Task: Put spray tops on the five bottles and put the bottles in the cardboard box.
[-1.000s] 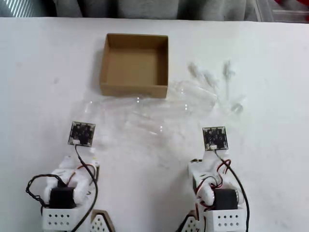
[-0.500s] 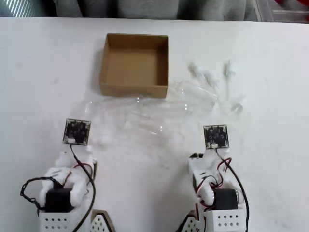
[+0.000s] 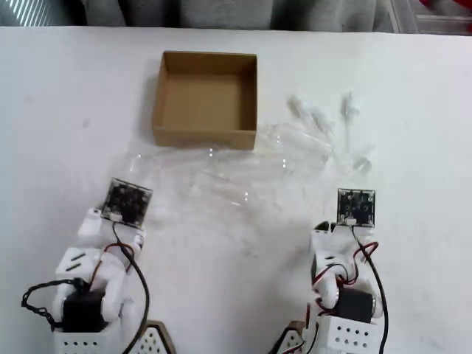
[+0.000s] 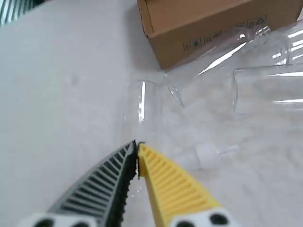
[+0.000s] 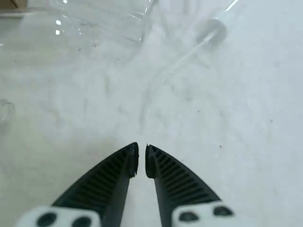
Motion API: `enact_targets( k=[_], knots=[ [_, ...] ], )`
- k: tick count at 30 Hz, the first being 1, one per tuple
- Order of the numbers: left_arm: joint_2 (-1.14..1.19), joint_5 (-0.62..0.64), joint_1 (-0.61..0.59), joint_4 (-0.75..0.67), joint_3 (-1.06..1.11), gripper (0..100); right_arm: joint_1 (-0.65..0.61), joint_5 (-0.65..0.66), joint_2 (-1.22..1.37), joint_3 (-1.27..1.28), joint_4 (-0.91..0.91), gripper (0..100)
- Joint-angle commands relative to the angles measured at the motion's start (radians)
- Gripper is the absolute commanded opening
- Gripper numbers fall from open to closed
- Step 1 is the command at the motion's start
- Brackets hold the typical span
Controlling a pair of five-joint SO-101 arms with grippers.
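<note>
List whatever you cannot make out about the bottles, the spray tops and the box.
- Bottles, high view: clear plastic on the white table; outlines blend, so their count is unsure.
- Spray tops, high view: too small and pale to count.
- Box, left wrist view: cut off by the picture's edge, so its inside is hidden there.

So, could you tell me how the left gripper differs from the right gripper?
The left gripper has one yellow finger and one grey; the right gripper has two black fingers. The left points toward the cardboard box, the right toward a spray top. Both hold nothing.
</note>
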Motion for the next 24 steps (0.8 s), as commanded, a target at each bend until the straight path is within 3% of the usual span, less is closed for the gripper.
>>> enact_targets(
  k=[1,6,11,17,24],
  knots=[
    [-0.005,-0.107,0.056,-0.029,-0.109,2,0.047,0.229,-0.004,0.008,-0.015,1.7],
    [0.120,-0.180,0.186,-0.031,-0.227,2,0.050,0.250,-0.004,0.009,0.010,1.7],
    [0.561,-0.178,0.217,-0.025,-0.516,2,0.050,0.252,-0.004,0.009,0.013,1.8],
    [1.007,-0.190,0.229,0.109,-0.888,2,0.051,0.252,-0.004,0.009,0.013,1.8],
    [1.234,-0.370,0.338,0.261,-1.097,2,0.051,0.252,-0.004,0.009,0.013,1.8]
  ],
)
